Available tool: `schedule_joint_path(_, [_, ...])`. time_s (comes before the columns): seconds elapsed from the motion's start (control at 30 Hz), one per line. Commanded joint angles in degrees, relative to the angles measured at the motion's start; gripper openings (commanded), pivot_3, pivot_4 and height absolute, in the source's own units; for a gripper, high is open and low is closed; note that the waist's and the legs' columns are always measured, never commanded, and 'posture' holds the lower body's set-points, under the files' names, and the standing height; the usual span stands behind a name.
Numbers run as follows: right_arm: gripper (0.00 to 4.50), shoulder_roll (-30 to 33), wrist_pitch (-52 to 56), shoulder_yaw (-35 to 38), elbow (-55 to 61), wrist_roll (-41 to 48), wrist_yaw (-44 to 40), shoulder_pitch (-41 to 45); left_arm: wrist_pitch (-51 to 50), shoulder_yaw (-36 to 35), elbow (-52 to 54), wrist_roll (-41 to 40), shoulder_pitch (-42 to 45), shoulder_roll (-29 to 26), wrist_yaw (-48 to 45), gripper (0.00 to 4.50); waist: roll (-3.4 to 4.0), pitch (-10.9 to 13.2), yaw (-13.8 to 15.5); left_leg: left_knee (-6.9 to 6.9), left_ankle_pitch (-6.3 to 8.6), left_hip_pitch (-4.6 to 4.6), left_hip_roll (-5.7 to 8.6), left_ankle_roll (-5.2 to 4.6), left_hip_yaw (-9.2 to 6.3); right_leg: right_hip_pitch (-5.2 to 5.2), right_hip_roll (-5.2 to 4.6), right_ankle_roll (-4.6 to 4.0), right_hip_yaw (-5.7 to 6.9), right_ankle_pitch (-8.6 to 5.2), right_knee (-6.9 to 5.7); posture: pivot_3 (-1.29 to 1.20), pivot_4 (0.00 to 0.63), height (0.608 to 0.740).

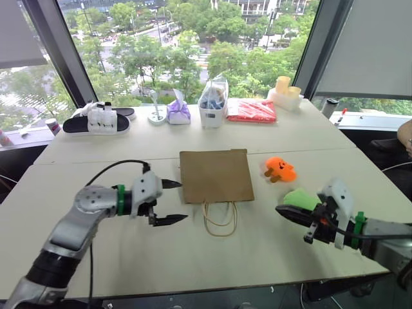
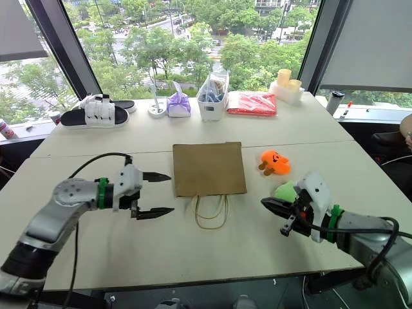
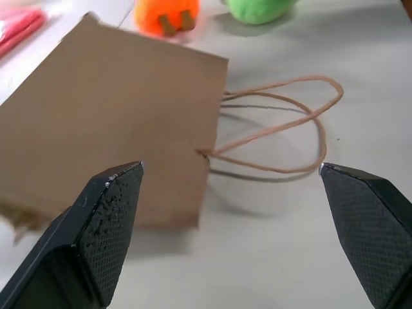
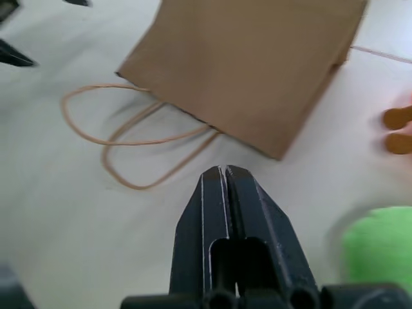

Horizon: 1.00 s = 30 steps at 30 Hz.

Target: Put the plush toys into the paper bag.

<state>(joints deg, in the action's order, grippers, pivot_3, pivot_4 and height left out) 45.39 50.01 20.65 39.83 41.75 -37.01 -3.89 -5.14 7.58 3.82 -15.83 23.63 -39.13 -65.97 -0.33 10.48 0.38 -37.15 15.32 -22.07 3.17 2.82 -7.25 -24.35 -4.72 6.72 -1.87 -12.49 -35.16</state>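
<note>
**Bag flat, both toys outside it**

Head view: the paper bag [image 1: 215,176] lies flat mid-table. The left gripper [image 1: 172,201], spread wide, hovers at its 8 o'clock. The orange toy [image 1: 280,169] sits at the bag's 3 o'clock; the green toy [image 1: 301,199] sits just beside the right gripper [image 1: 284,210] (fingers pressed together, empty).

Left wrist view: the bag's handles [image 3: 283,135] lie between the spread fingers.

Right wrist view: the bag lies beyond the closed fingertips.
</note>
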Motion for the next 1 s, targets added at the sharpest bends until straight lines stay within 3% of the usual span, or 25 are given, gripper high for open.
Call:
schedule_joint_path(0.03, [0.0, -1.7, 0.1, 0.6, 4.6, 1.4, 3.0, -1.8, 6.8, 2.0, -3.7, 1.7, 3.7, 2.5, -2.2, 4.46, -0.01, 0.0, 0.2, 0.0, 0.0, 0.0, -0.01, 0.0, 0.0, 0.0, 0.0, 0.0, 0.0, 0.0, 0.0, 0.0, 0.15, 0.74])
schedule_joint_path(0.4, [0.0, -6.4, 0.5, -2.6, 9.6, 2.4, 11.3, -3.2, 17.7, 6.2, -16.5, 5.1, 10.7, 9.7, -6.1, 4.46, -0.01, 0.0, 0.1, -0.01, 0.0, 0.02, 0.01, 0.0, -0.01, 0.0, 0.02, 0.02, 0.0, 0.02, -0.03, 0.0, 0.15, 0.74])
schedule_joint_path(0.73, [0.0, -6.4, 0.0, -4.1, 10.0, 2.4, 13.4, -3.6, 20.4, 5.6, -19.6, 5.1, 11.0, 10.7, -6.1, 0.01, -0.02, 0.0, 0.2, -0.05, 0.0, 0.01, 0.01, -0.01, -0.02, 0.01, 0.02, 0.03, 0.0, 0.03, -0.05, 0.0, 0.15, 0.74])
schedule_joint_path(1.0, [0.0, -9.7, -1.7, -8.6, 8.6, 1.0, 15.6, -2.9, 9.5, 1.7, -16.9, 0.8, 13.2, 13.4, -0.3, 0.01, -0.02, 0.0, 0.2, -0.07, -0.01, 0.01, 0.02, -0.01, -0.03, 0.02, 0.03, 0.04, 0.01, 0.03, -0.06, 0.0, 0.15, 0.74])
